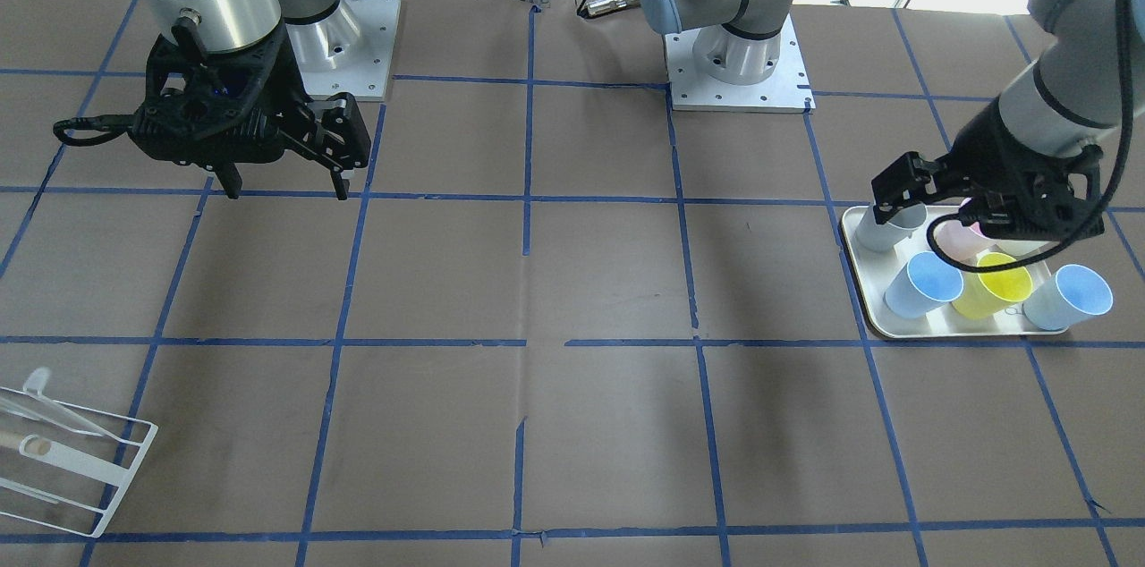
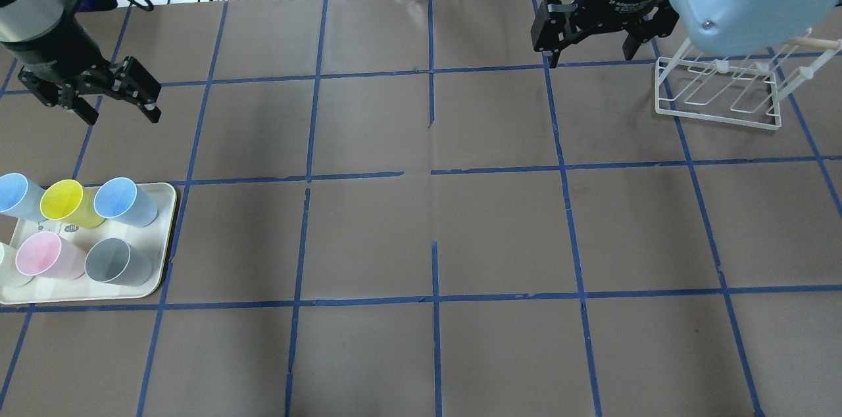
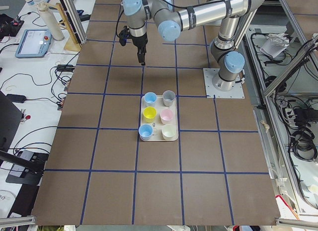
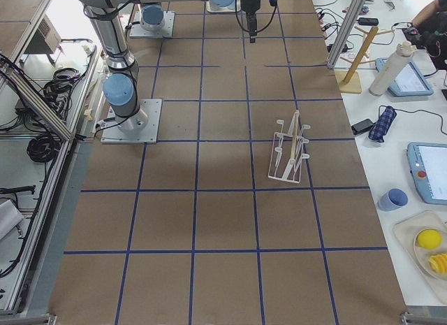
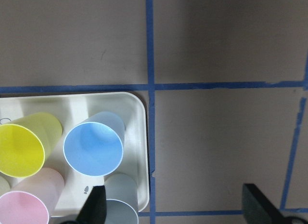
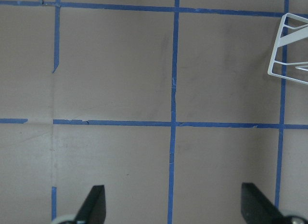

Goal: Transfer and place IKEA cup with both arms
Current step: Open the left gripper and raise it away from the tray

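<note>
Two alike light-blue cups stand upright on a white tray (image 2: 168, 233): one (image 2: 125, 201) at the inner edge, its twin (image 2: 16, 195) at the outer end, with a yellow cup (image 2: 64, 202) between them. I cannot tell which is the IKEA cup. My left gripper (image 2: 122, 118) hangs open and empty above the table near the tray. In the left wrist view the inner blue cup (image 5: 94, 147) lies ahead of the left fingertip (image 5: 95, 204). My right gripper (image 2: 595, 58) is open and empty, high over the far right of the table.
A pink cup (image 2: 43, 256), a grey cup (image 2: 118, 262) and a pale cup share the tray. A white wire rack (image 2: 717, 98) stands at the far right, close to the right gripper. Blue tape lines grid the brown table.
</note>
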{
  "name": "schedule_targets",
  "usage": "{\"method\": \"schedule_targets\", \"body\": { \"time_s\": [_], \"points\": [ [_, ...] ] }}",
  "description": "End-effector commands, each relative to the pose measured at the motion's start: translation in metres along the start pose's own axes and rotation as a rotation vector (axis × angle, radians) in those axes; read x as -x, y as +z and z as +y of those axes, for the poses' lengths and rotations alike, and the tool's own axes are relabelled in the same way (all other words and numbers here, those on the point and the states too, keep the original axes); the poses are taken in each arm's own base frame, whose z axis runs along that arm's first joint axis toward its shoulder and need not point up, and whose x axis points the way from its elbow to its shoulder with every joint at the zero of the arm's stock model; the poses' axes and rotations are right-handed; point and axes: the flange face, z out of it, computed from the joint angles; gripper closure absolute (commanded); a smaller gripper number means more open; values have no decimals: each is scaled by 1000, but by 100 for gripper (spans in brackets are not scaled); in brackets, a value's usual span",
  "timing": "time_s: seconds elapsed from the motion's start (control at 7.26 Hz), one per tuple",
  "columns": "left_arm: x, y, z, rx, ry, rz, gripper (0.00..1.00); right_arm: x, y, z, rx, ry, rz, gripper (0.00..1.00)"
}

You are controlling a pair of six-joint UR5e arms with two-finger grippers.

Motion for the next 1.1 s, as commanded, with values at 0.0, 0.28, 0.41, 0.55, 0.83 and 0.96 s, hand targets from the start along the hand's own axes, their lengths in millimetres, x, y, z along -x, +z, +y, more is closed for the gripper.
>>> {"method": "schedule_targets", "body": {
  "time_s": [0.0, 0.28, 0.41, 0.55, 0.83, 0.96],
  "points": [
    [-85, -41, 28, -55, 59, 62, 0, 0, 1, 0, 1, -2, 2, 0],
    [-115, -44, 34, -59, 51, 59, 0, 0, 0, 0, 0, 0, 0, 0],
    [-135, -42, 39, -50, 85, 48, 0, 0, -2, 1, -2, -1, 0, 0],
    [-146, -35, 46, -39, 102, 11, 0, 0, -2, 2, -2, -1, 0, 0],
    [-152, -32, 62, -37, 99, 7, 0, 0, -1, 1, -2, 0, 0, 0],
    [-152, -32, 64, -40, 99, 5, 0, 0, -1, 1, 0, 0, 0, 0]
  ]
}}
